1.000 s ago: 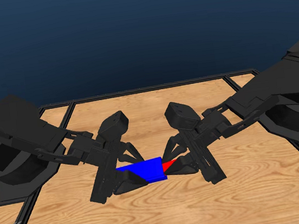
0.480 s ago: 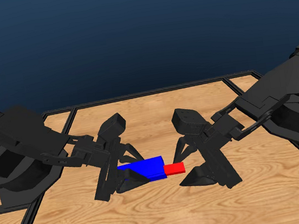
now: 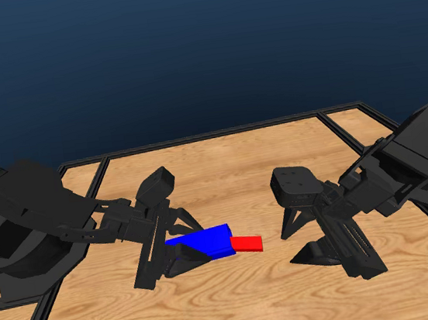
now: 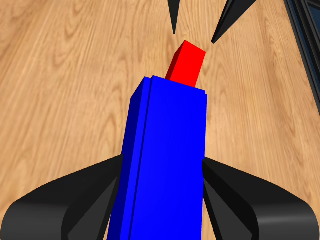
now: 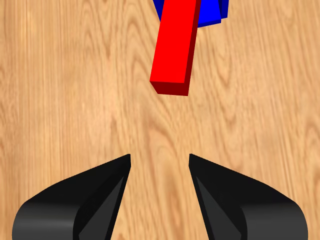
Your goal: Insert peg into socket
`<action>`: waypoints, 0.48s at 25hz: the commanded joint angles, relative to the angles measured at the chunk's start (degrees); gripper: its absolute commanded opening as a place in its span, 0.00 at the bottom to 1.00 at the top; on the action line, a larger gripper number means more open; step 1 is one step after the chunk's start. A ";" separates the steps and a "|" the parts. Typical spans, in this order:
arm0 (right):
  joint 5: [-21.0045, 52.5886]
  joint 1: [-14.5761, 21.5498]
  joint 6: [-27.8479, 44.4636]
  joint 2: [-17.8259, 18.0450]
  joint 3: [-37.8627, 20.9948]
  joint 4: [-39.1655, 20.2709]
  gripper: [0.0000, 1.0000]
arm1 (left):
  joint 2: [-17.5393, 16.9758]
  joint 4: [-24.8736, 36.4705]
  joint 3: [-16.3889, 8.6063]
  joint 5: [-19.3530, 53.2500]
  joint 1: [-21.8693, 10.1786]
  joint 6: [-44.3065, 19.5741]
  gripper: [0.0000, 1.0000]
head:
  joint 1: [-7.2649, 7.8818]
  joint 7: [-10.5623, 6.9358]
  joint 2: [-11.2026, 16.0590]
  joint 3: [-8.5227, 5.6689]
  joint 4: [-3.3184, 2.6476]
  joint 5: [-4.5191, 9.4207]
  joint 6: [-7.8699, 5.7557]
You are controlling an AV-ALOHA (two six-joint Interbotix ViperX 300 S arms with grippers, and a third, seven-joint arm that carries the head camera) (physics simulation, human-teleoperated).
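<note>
The left gripper [image 3: 180, 251] is clamped on the socket [image 3: 205, 244], its two black jaws pressing the block's long sides near the rear end, as the left wrist view shows with the blue block [image 4: 162, 165] filling the gap between them. The right gripper [image 3: 318, 241] stands apart from both parts with its jaws parted and nothing between them; in the right wrist view only bare table [image 5: 75, 75] lies between the two black tips.

The peg [image 3: 247, 242] sits with one end inside the socket's mouth and the other end jutting out toward the right arm, free of any grip. The socket is held above the wood, tilted slightly, so the peg is carried by the block alone.

Both pieces look rigid and flat-faced, probably light, and smooth enough to slip under a weak pinch. The socket is best held as it is now, across its broad parallel sides and well back from the opening. If the peg needs seating further, the exposed red end [image 5: 174, 47] is the place to take it, squeezing its flat long faces squarely, since a skewed grip could twist the thin bar and bind it in the socket
</note>
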 commanded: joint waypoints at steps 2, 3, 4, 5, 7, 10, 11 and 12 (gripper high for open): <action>5.24 1.25 7.58 -0.30 -2.35 -5.49 0.00 | -0.81 -1.27 -1.97 -2.95 -0.50 0.80 0.00 | -0.12 0.24 -0.70 -1.00 0.02 -0.56 0.00; 5.82 1.22 8.75 0.25 -2.34 -6.45 0.00 | -1.56 -1.64 -2.51 -2.42 -0.19 1.57 0.00 | -0.11 0.25 -0.70 -1.00 0.02 -0.53 0.01; 5.16 1.17 9.86 0.61 -3.98 -7.60 0.00 | -1.11 -2.05 -1.95 -3.60 0.03 1.66 0.00 | -0.09 0.28 -0.71 -0.99 0.03 -0.47 0.01; 6.37 1.34 10.81 0.58 -4.04 -8.67 0.00 | -0.08 -2.09 -0.73 -5.37 0.11 1.93 0.00 | -0.08 0.28 -0.71 -0.98 0.04 -0.43 0.02; 6.05 1.00 10.98 1.23 -5.17 -9.42 0.00 | -0.65 -2.73 -1.51 -3.31 0.54 2.76 0.00 | -0.01 0.19 -0.71 -0.98 0.05 -0.39 -0.01; 7.41 0.66 10.78 2.34 -6.87 -10.68 0.00 | -0.55 -3.99 -2.28 -3.04 -0.41 4.90 0.00 | 0.13 0.15 -0.64 -0.98 0.07 -0.31 -0.09; 6.13 0.29 10.68 2.82 -7.23 -10.83 0.00 | 0.86 -3.82 -0.87 -4.41 -0.65 4.11 0.00 | 0.18 0.08 -0.62 -0.98 0.09 -0.27 -0.07; 5.88 0.27 10.42 3.10 -8.00 -11.11 0.00 | -0.02 -4.47 -2.01 -4.24 -0.75 4.53 0.00 | 0.21 0.02 -0.60 -1.00 0.09 -0.25 -0.08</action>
